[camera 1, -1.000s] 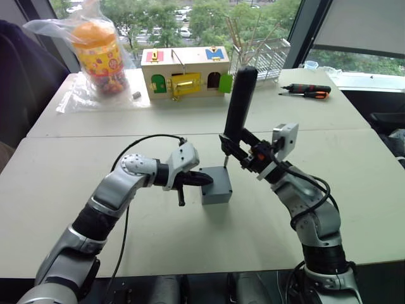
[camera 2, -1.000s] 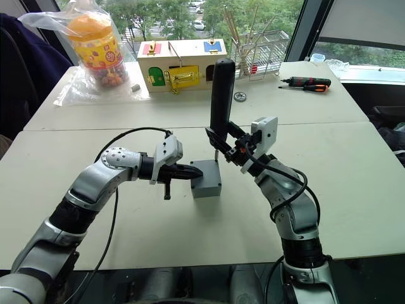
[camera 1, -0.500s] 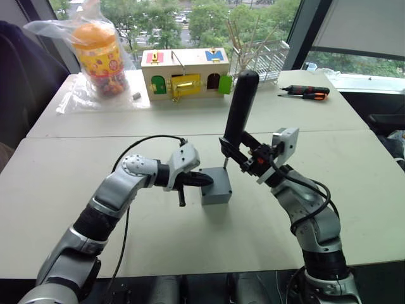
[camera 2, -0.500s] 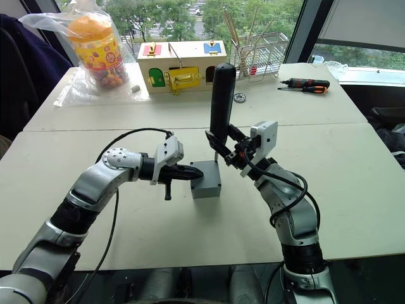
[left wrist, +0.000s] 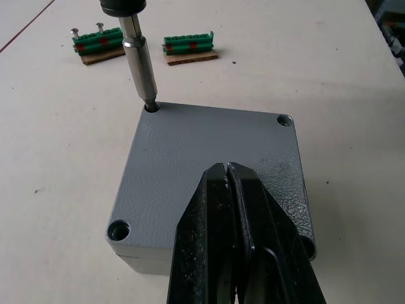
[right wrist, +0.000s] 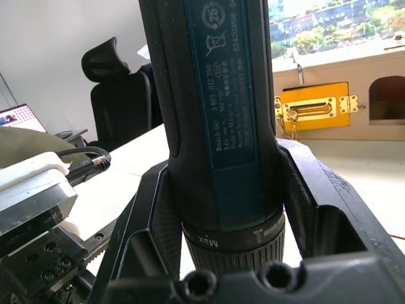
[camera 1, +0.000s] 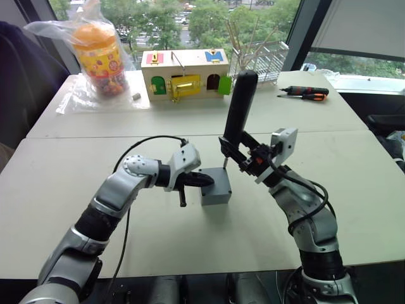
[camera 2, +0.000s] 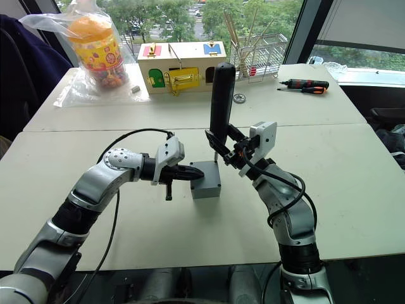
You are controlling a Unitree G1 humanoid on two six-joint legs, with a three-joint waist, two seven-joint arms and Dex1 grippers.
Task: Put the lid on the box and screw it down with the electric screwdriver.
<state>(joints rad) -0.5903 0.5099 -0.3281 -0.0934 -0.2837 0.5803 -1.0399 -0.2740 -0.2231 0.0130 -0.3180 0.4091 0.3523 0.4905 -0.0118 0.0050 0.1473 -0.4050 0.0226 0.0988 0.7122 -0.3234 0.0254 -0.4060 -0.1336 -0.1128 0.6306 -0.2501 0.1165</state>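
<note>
The grey box [camera 1: 215,196] stands mid-table with the lid [left wrist: 209,158] lying flat on top of it. My left gripper [camera 1: 206,180] is shut, its closed fingertips [left wrist: 226,174] resting on the lid's top from the left. In my right gripper [camera 1: 238,152], shut around its lower body, the electric screwdriver [camera 1: 239,107] stands nearly upright. Its metal bit [left wrist: 140,60] sits in a corner screw hole of the lid. Two other corner holes show open. The right wrist view has the driver's dark barrel [right wrist: 215,95] between the fingers.
At the back stand a wooden box with coloured doors [camera 1: 185,71], a bagged snack jar [camera 1: 95,54], a wire rack [camera 1: 259,54] and hand screwdrivers [camera 1: 305,92]. Two green terminal strips [left wrist: 98,43] lie on the table just beyond the box.
</note>
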